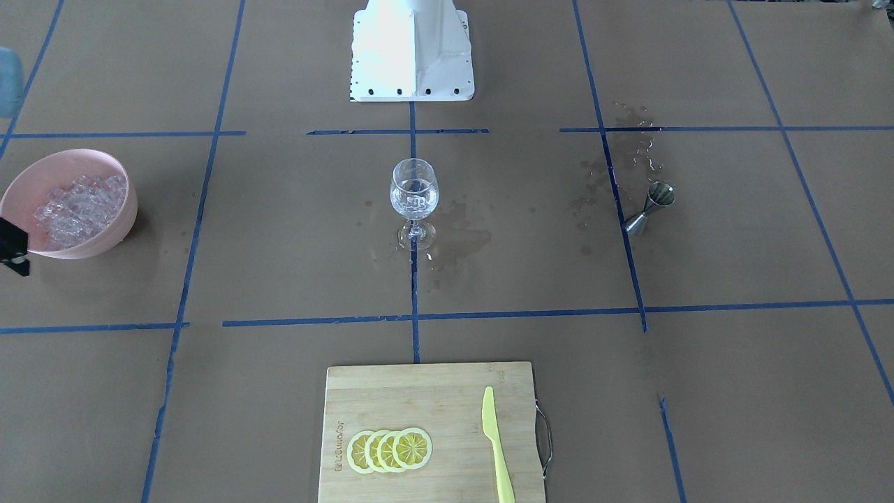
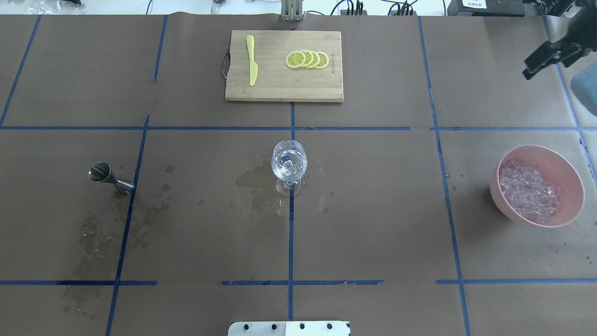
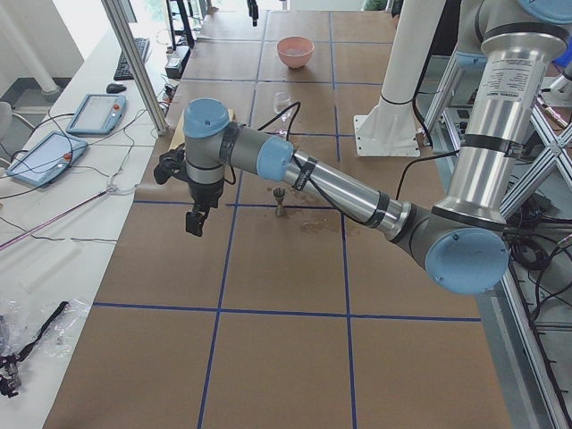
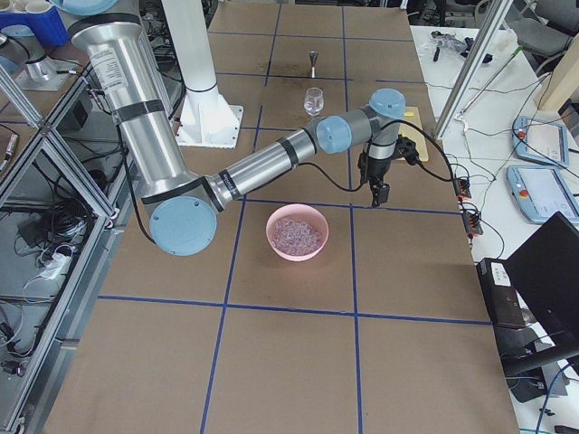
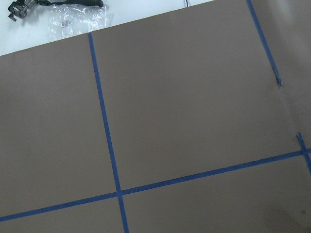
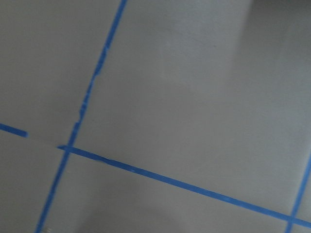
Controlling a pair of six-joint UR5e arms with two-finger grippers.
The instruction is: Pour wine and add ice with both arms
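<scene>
A stemmed wine glass (image 2: pixel 289 163) stands upright at the table's middle, holding clear wine and a few ice cubes. More ice (image 2: pixel 527 191) fills a pink bowl (image 2: pixel 576 196) on the right. A steel jigger (image 2: pixel 109 176) stands on the left. My right gripper (image 2: pixel 528 72) hangs high beyond the bowl, far from the glass, with nothing seen in it; its jaws are wide open. My left gripper (image 3: pixel 194 225) shows only in the exterior left view, raised past the jigger near the table's far edge; it is wide open.
A bamboo cutting board (image 2: pixel 280 91) with lemon slices (image 2: pixel 308 59) and a yellow knife (image 2: pixel 252 60) lies at the far middle. Wet stains (image 2: pixel 254 184) mark the paper beside the glass and near the jigger. The white robot base (image 1: pixel 412 56) sits at the near edge.
</scene>
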